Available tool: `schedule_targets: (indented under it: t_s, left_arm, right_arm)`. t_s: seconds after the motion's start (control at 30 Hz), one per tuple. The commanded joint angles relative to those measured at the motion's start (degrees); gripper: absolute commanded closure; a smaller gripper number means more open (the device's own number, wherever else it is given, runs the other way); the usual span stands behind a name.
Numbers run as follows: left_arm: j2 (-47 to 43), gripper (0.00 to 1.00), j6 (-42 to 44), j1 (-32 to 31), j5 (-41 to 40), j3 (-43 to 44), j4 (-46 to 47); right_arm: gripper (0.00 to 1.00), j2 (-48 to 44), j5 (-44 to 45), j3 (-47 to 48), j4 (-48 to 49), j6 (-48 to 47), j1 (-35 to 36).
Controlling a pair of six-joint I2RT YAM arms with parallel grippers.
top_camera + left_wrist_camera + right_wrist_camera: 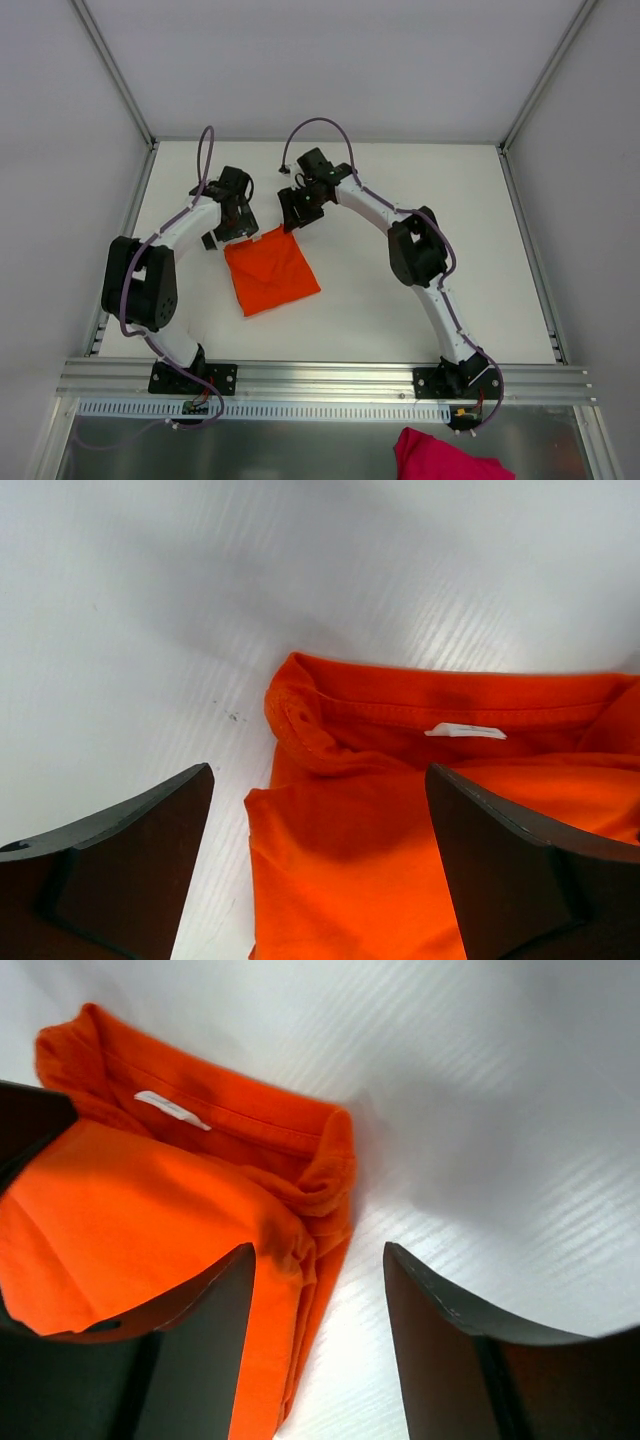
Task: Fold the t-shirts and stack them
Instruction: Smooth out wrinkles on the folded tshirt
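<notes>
The orange t-shirt lies folded into a small rectangle on the white table, between the two arms. My left gripper is open just above its far left corner; the left wrist view shows the shirt with its white neck label between my spread fingers. My right gripper is open above the far right corner; the right wrist view shows the shirt's folded edge and label by my left finger. Neither gripper holds fabric.
A pink garment lies below the table's front rail at the bottom right. The white table is walled by grey panels with metal frame posts at the back corners.
</notes>
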Motion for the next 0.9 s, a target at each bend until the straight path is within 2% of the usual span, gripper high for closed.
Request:
schedule_targets:
  t_s: [0.0,0.1,0.17,0.23,0.3,0.33,0.37,0.4,0.7,0.87]
  left_arm:
    - [-4.5,0.11,0.2,0.7,-1.9,3.0,2.0]
    - [-6.3,0.11,0.0,0.6,-0.2,4.7,1.7]
    - [-7.7,0.11,-0.3,0.6,1.8,4.0,2.2]
    - [-10.1,0.14,-0.7,0.6,3.7,2.8,3.4]
    - [-13.0,0.41,-1.3,0.7,5.9,0.0,4.2]
    - [-13.8,0.64,-2.2,0.6,6.2,-1.1,4.4]
    - [-14.8,0.95,-2.8,0.7,6.2,-2.9,4.2]
    - [-15.2,1.0,-3.3,0.6,6.5,-3.8,3.9]
    - [-17.7,1.0,-6.6,0.5,13.6,-17.5,8.3]
    - [-16.7,1.0,-6.9,0.5,12.8,-19.0,8.1]
  right_arm:
    - [0.4,-6.8,4.2,-1.4,-0.9,-2.2,-0.5]
    - [0.39,-11.6,6.8,-4.3,-0.3,-2.5,-0.6]
    - [0.64,-13.4,7.4,-6.5,0.4,-1.9,-0.5]
    - [0.98,-14.9,8.0,-6.9,0.2,-1.6,-0.5]
    - [0.99,-16.3,7.9,-6.7,-0.4,-1.1,-0.5]
    - [0.99,-16.8,7.4,-6.7,-0.4,-1.0,-0.5]
    - [0.99,-17.3,7.2,-6.8,-0.4,-0.7,-0.5]
    - [0.99,-17.5,6.5,-6.8,-0.4,-0.4,-0.5]
    - [0.99,-11.7,-2.6,-6.6,3.9,5.7,-0.2]
    - [0.99,-8.2,-5.7,-6.4,4.9,6.2,0.8]
